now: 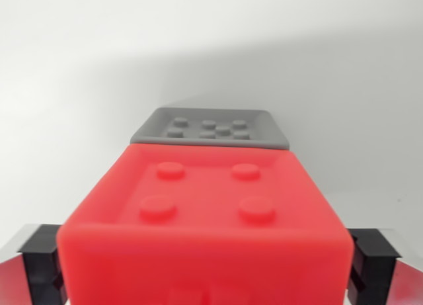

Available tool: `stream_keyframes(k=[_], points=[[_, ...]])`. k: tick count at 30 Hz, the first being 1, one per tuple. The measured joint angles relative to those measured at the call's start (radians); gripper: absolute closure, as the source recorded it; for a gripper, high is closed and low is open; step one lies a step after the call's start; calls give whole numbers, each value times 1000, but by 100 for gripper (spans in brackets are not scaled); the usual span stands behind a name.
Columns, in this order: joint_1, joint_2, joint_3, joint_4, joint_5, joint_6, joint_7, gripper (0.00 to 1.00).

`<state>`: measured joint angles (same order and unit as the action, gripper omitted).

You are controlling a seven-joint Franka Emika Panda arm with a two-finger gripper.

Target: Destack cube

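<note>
One red cube point(205, 225) nearest the lens, fills the lower frame, four round studs on its top face. It sits between the two black fingers point(41, 265) of the gripper point(206, 268), jaws closed onto its left and right sides. One grey block point(211, 128) just behind it, lower, studded top, on a plain white surface point(211, 47).

We see the red cube point(205, 219) filling the lower centre, the grey block point(211, 128) just behind; upper frame lies bare, gripper fingers at both lower sides.
</note>
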<state>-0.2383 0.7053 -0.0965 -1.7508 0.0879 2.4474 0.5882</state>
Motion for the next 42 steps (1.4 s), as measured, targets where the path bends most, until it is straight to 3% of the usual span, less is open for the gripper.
stream_keyframes(k=[30,42], points=[[0,-1,0,0,0,-1,0,100],[1,-32,-1,-4,0,-23,0,100]])
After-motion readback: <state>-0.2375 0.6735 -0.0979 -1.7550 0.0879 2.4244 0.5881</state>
